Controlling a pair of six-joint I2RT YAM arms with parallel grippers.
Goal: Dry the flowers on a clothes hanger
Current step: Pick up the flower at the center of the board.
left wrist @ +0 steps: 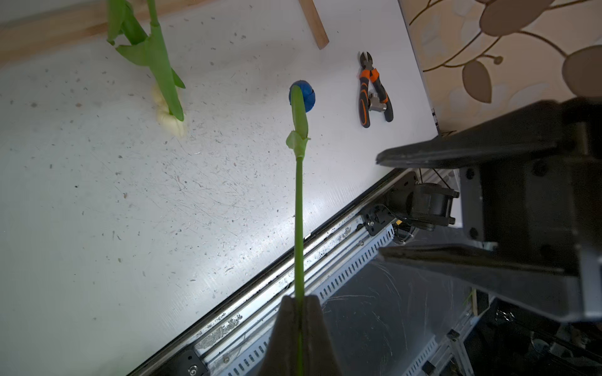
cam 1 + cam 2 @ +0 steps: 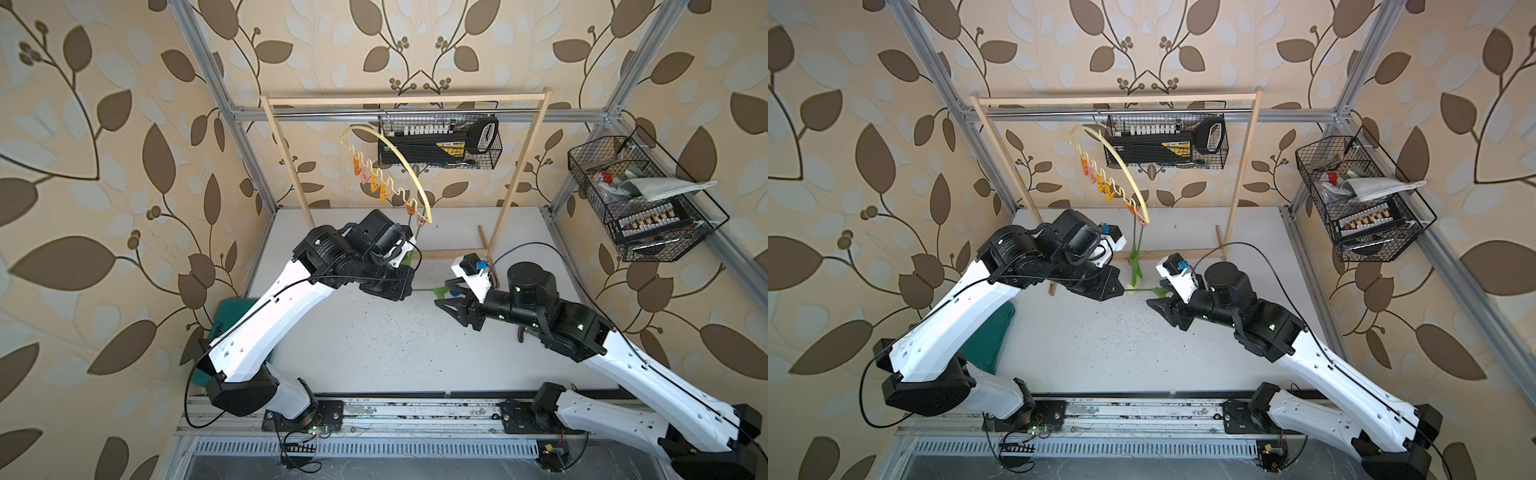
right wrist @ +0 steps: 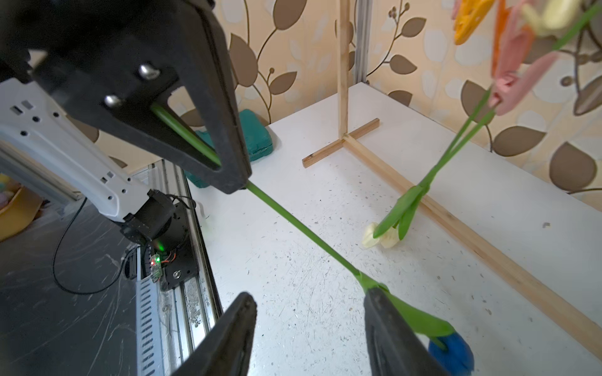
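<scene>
My left gripper (image 1: 299, 302) is shut on the thin green stem of the blue flower (image 1: 304, 97), which sticks out level above the table; the same gripper (image 2: 1121, 289) shows in a top view. My right gripper (image 3: 309, 302) stands open facing it, with nothing between its fingers. The flower's leaf passes along the outside of one finger (image 3: 384, 325), and the blue head (image 3: 452, 353) lies beyond. Two cream flowers (image 3: 381, 236) hang head down from a pink peg (image 3: 511, 84) on the cream-yellow clothes hanger (image 2: 399, 153), their heads low by the table.
Orange-handled pliers (image 1: 374, 91) lie near the table's right edge. The light-wood rack frame (image 2: 519, 166) carries the hanger, and its foot bar (image 3: 456, 221) runs across the table. A green case (image 3: 250, 136) sits at the left edge. Two wire baskets (image 2: 440, 141) (image 2: 640, 199) hang behind and right.
</scene>
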